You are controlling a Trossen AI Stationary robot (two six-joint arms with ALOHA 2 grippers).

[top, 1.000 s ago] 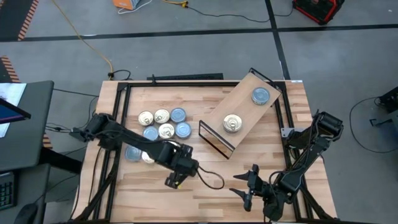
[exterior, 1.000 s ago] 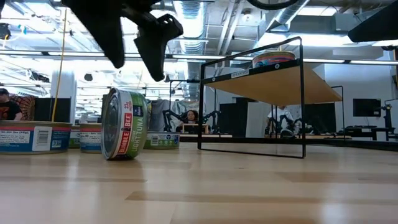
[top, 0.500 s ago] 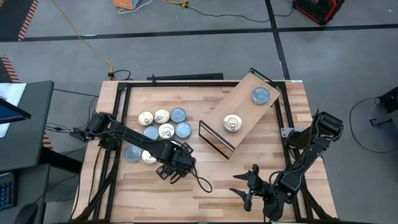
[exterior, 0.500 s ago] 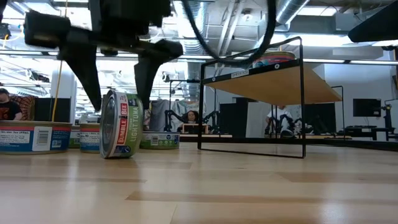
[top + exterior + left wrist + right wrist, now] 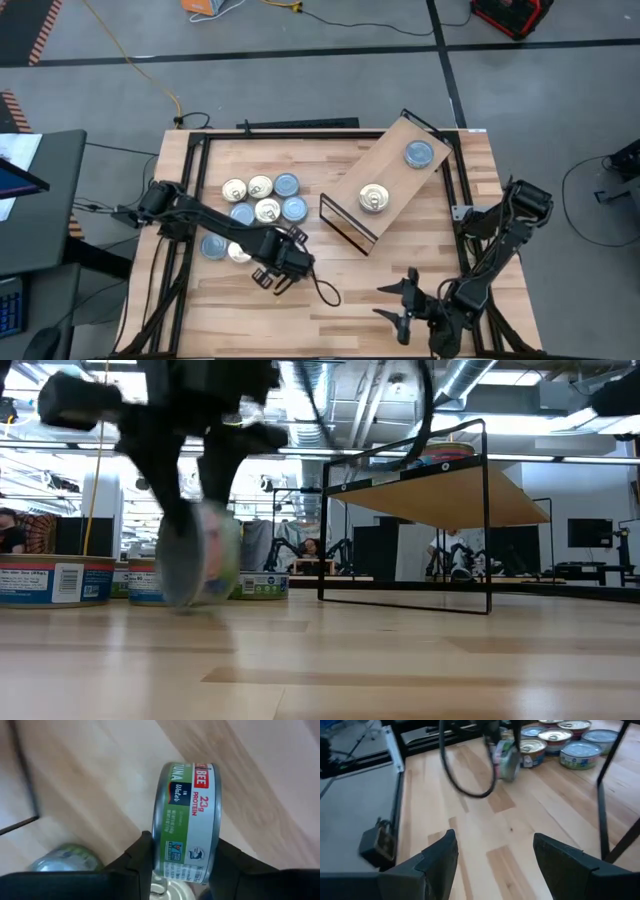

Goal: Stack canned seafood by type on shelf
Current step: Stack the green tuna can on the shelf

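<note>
We see the left tool (image 5: 276,272) low over the tabletop (image 5: 340,290), near its middle toward the front edge, its fingers (image 5: 137,857) closed on either side of a tuna tin (image 5: 189,822) standing on its rim. The other tins (image 5: 262,198) lie grouped toward the left edge. The shelf (image 5: 395,180) sits at the far right corner with a gold-lidded tin (image 5: 373,199) and a blue-lidded tin (image 5: 419,154) on top. The right tool (image 5: 407,308) waits at the front edge, fingers wide and empty.
</note>
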